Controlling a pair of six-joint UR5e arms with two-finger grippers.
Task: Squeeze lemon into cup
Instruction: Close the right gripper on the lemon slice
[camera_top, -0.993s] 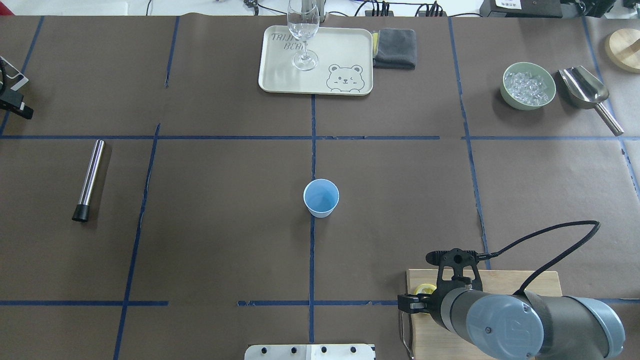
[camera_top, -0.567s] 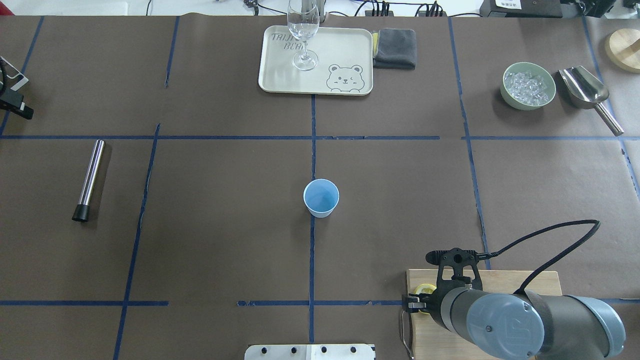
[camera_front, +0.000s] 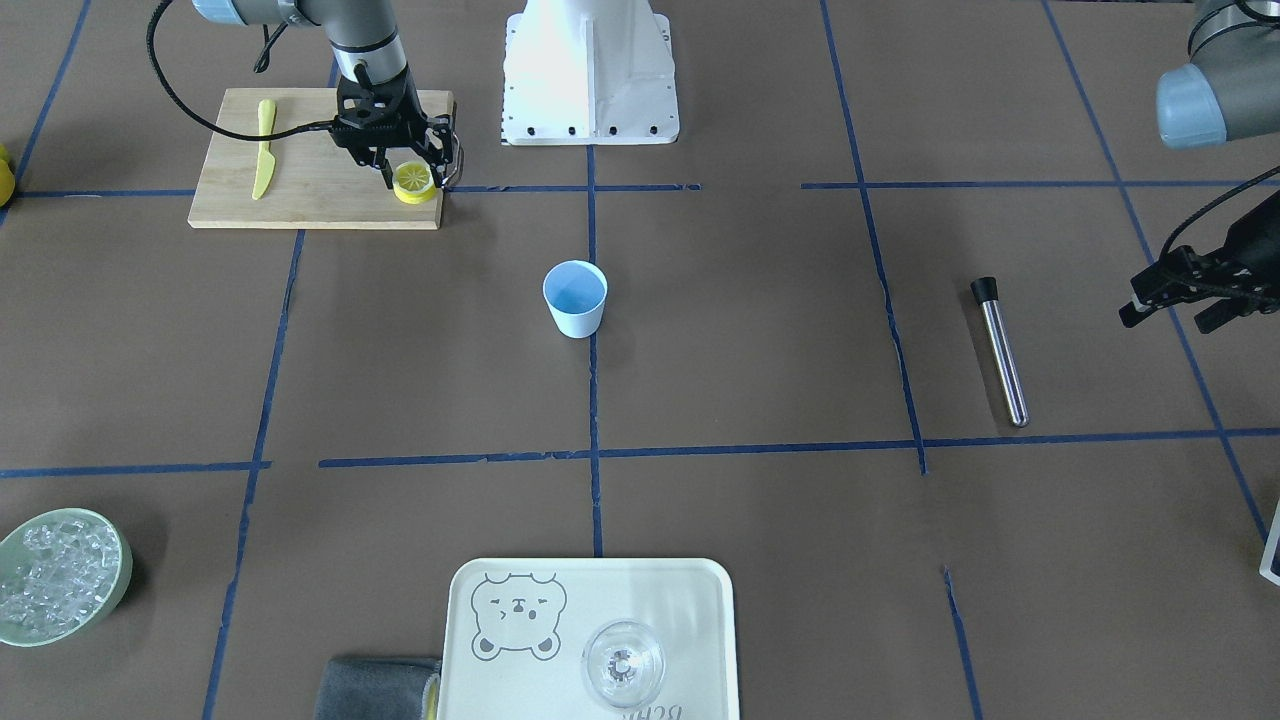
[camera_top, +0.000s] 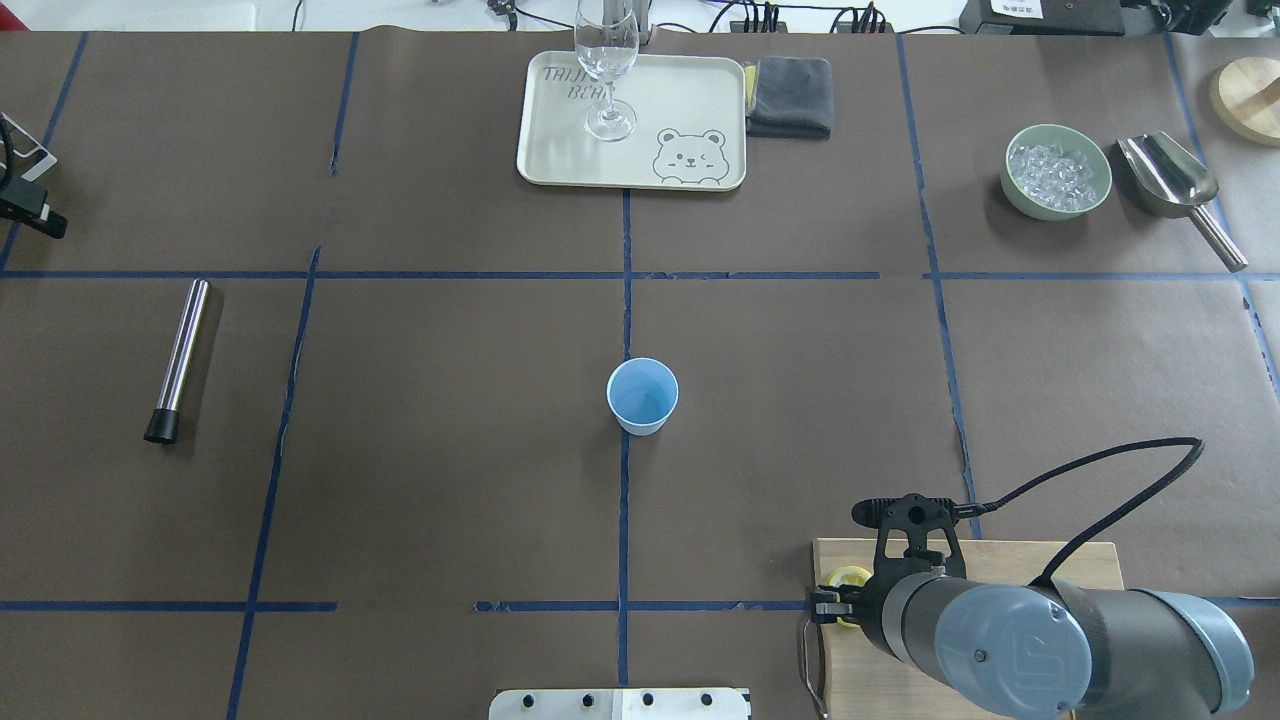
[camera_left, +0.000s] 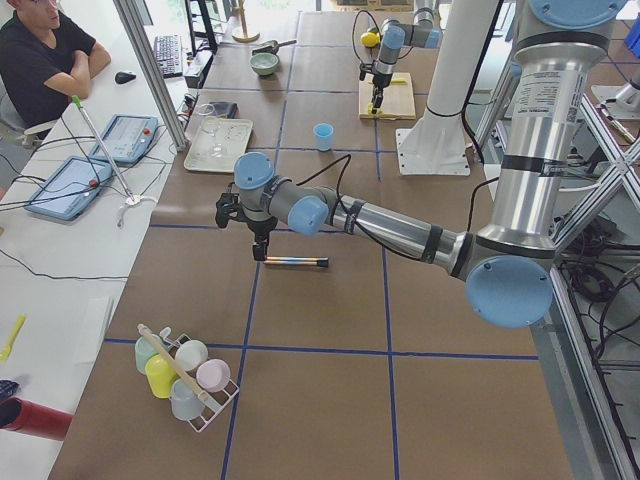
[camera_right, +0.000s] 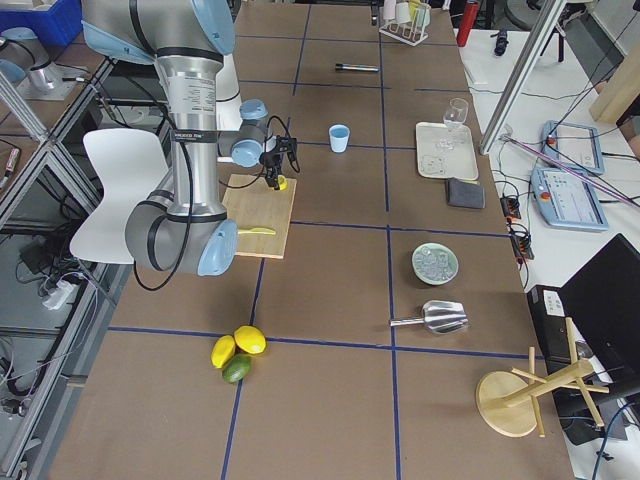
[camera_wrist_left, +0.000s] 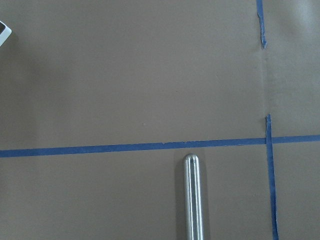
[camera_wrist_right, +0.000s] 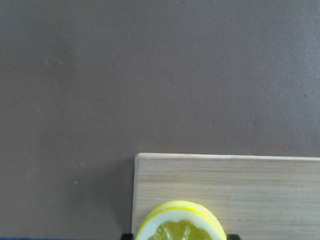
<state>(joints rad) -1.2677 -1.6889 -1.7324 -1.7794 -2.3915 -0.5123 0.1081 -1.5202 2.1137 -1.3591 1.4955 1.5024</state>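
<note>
The lemon is a yellow slice on top of a small stack at the corner of the wooden cutting board. My right gripper points down over it with a finger against each side. The right wrist view shows the lemon between two dark fingertips. The pale-blue cup stands upright at the table's middle, well away from the board; it also shows in the overhead view. My left gripper hangs open and empty beyond a steel rod.
A yellow knife lies on the board. A bear tray holds a clear glass, with a grey cloth beside it. A green bowl of ice and a metal scoop sit on my far right.
The right gripper's fingers have drawn inward onto the lemon. The arm has hardly shifted. The left arm and the cup have not moved.
</note>
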